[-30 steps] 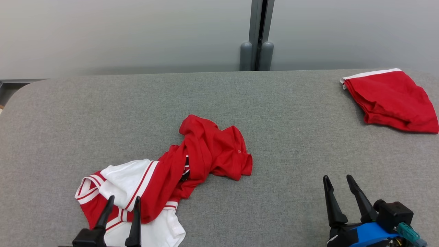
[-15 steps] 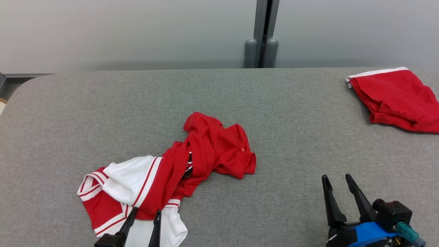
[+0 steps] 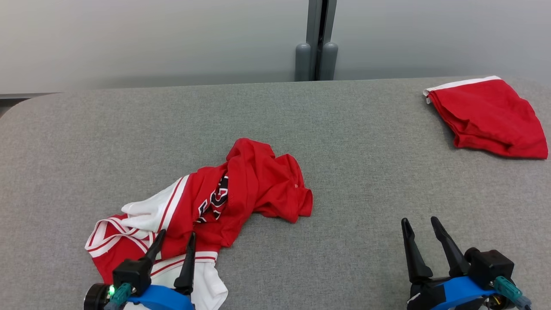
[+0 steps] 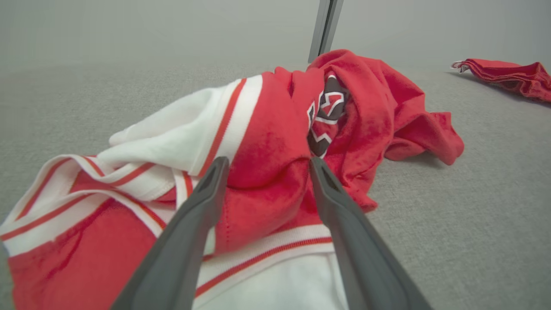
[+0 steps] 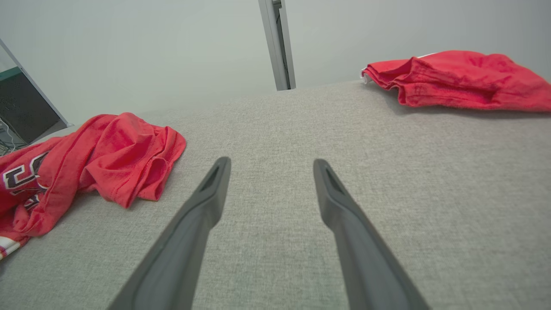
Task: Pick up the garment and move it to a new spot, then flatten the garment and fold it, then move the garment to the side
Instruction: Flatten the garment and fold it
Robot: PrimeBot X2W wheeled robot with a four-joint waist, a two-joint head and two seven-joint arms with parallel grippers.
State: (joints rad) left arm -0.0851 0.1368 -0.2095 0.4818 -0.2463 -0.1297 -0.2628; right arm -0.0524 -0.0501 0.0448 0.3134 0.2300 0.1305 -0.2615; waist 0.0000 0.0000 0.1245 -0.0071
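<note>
Grey table [image 3: 344, 129] — garment [image 3: 254, 185] lies diagonal, near-left to far-right, probably jersey; left gripper [image 3: 177, 233], right gripper [image 3: 418, 219] both spread.

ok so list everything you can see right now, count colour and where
crumpled red and white jersey garment: 1, red with white striped panels and dark lettering, near left of table
folded red cloth with white edge: 1, red, far right corner of table
grey fabric-covered table: 1, grey, across the view
grey vertical post: 1, grey, behind the table's far edge
left gripper: 1, dark fingers on blue body, open, over the garment's near end
right gripper: 1, dark fingers on blue body, open, over bare table at near right
</note>
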